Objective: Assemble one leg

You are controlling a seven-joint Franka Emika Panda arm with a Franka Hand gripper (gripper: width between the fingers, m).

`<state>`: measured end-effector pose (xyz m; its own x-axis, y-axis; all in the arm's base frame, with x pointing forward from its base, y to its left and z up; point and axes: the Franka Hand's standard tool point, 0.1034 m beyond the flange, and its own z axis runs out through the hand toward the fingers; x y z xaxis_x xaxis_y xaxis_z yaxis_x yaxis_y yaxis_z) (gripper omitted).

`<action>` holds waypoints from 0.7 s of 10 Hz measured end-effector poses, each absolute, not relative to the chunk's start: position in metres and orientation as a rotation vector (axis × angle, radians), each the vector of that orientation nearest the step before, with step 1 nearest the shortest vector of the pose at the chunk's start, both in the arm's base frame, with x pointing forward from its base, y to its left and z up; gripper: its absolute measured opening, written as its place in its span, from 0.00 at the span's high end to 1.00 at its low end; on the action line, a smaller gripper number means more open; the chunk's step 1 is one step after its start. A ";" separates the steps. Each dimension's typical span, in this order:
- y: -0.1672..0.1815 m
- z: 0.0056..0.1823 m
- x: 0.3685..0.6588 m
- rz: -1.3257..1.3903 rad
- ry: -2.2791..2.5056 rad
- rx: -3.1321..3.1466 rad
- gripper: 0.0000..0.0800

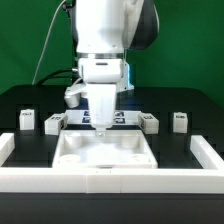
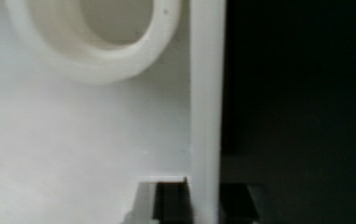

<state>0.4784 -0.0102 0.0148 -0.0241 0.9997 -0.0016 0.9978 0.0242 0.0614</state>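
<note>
Several legs, small white posts with black-and-white tags, stand on the black table in the exterior view: two at the left (image 1: 27,119) (image 1: 53,123) and two at the right (image 1: 150,123) (image 1: 180,121). My gripper (image 1: 103,124) points straight down at the far edge of the large white square panel (image 1: 105,152), away from every leg. In the wrist view the gripper (image 2: 205,186) has one dark finger (image 2: 170,205) on each side of the panel's edge (image 2: 205,100), which fills the gap. A round corner socket (image 2: 97,40) shows on the panel. No leg shows in the wrist view.
A white raised border runs along the front (image 1: 110,181), the left (image 1: 6,148) and the right (image 1: 208,155) of the work area. The marker board (image 1: 128,118) lies behind the panel, partly hidden by the arm. Black table (image 2: 299,100) lies beside the panel's edge.
</note>
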 end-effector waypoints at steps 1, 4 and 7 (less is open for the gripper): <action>0.002 0.015 0.480 0.070 2.212 2.169 0.93; 0.047 0.014 0.484 0.097 2.174 2.216 0.93; 0.066 0.015 0.490 0.108 2.172 2.230 0.93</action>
